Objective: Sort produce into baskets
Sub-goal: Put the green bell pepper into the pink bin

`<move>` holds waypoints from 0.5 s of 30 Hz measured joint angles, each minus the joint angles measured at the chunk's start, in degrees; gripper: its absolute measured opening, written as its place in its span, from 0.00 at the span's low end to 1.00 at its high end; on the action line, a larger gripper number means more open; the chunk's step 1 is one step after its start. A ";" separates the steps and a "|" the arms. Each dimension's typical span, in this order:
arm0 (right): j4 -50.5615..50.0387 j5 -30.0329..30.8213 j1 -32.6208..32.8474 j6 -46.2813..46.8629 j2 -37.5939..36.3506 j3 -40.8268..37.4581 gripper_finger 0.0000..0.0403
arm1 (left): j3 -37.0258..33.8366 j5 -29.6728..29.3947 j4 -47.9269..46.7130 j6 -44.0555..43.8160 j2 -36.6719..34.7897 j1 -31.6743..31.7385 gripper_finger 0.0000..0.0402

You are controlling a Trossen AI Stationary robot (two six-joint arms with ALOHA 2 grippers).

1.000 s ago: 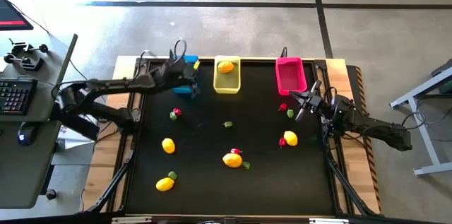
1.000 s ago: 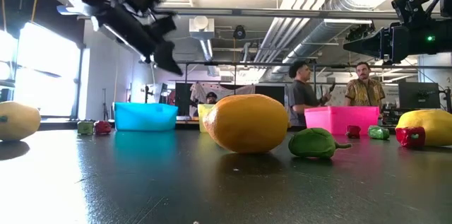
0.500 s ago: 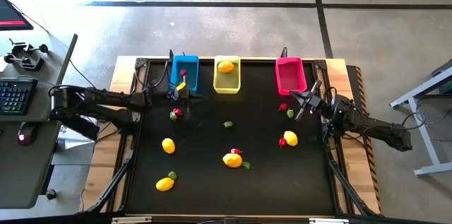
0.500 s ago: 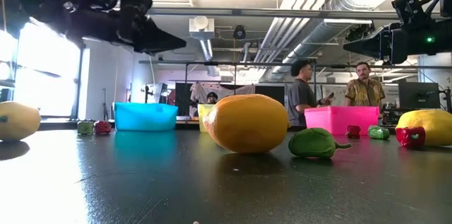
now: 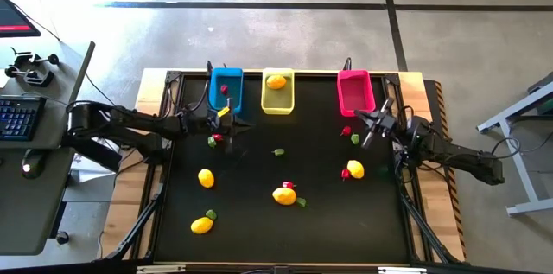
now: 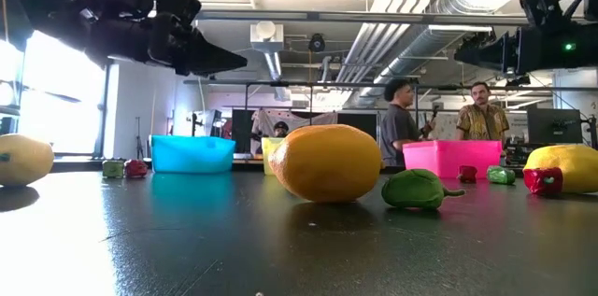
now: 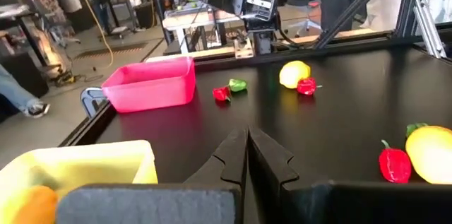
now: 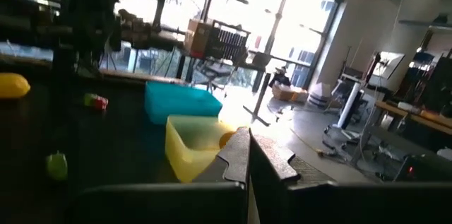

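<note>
Red pepper (image 5: 217,137) under left gripper (image 5: 229,127)

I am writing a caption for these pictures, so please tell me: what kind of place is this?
Probably a robotics lab or workshop. The low view shows exposed ceiling ducts and people standing among equipment racks; the high view shows a bare concrete floor and a keyboard beside the black table.

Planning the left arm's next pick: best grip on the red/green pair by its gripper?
Come straight down with the left gripper, fingers shut now, so open first. The red piece and green piece lie touching on the table; straddle the red one across its short axis, from the side away from the green, so only one gets pinched.
</note>
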 joint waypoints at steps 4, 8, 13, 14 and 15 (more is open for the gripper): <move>3.41 -0.53 0.00 0.60 -0.02 0.00 0.00 | 0.00 0.00 6.48 1.15 3.44 -0.09 0.00; 6.66 -5.97 0.00 4.65 0.21 0.00 0.00 | 0.01 -0.02 13.04 1.58 7.99 -0.07 0.00; 10.46 -12.83 0.35 13.49 2.77 0.00 0.01 | 0.02 -0.02 19.33 2.20 13.76 0.04 0.00; 10.12 -13.15 0.83 15.48 3.86 0.00 0.01 | 0.02 0.00 20.52 2.14 14.62 0.04 0.00; 10.05 -13.14 1.50 17.32 5.14 -0.01 0.03 | 0.02 0.23 21.70 1.93 15.42 0.04 0.00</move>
